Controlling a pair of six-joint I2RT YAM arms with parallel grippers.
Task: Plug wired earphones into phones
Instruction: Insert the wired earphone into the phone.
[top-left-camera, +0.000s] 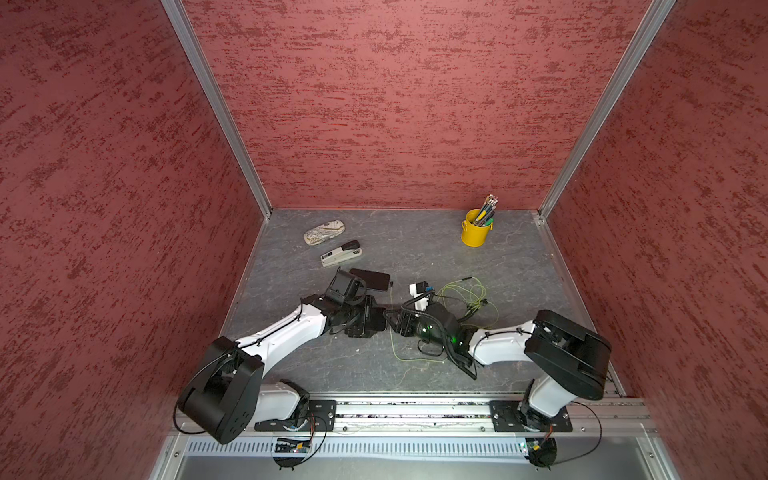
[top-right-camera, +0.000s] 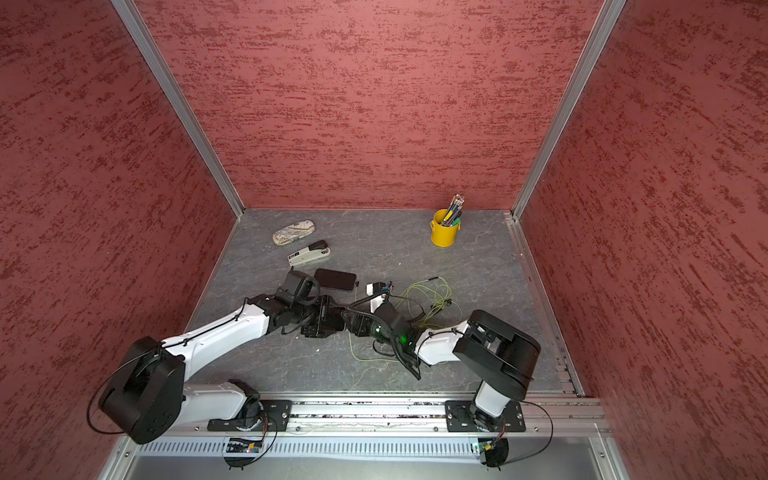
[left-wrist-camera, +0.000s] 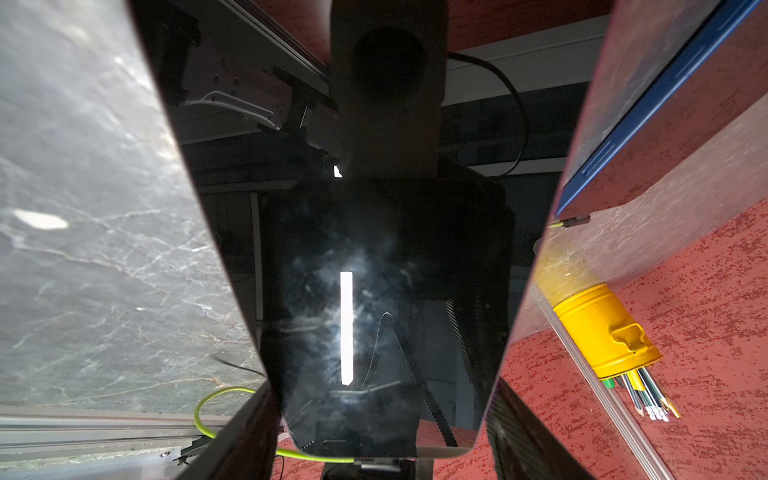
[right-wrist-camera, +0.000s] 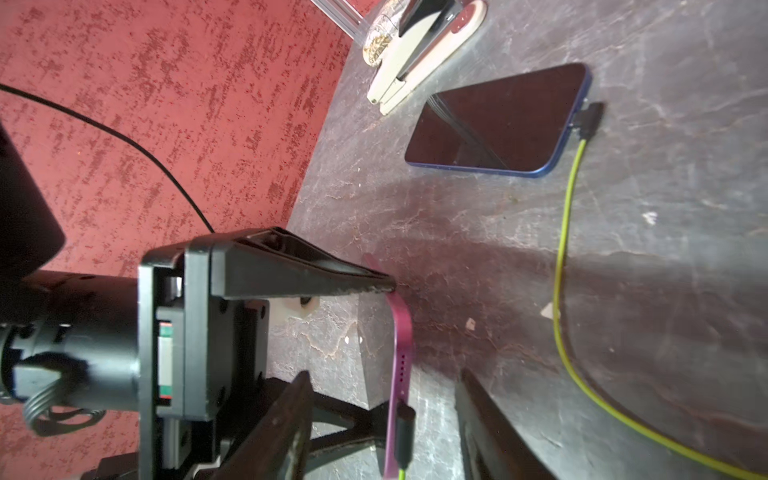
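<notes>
Far back right on the grey marbled table (top-left-camera: 415, 257): a yellow bucket (top-left-camera: 475, 236), upright, packed with pencils (top-left-camera: 485, 210). Far back left, lying flat and close together: a patterned beige case (top-left-camera: 324, 231) and, just nearer, a grey-and-black stapler (top-left-camera: 340, 253).

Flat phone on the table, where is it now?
In both top views the flat phone lies left of centre, close to the stapler, on its near side.
</notes>
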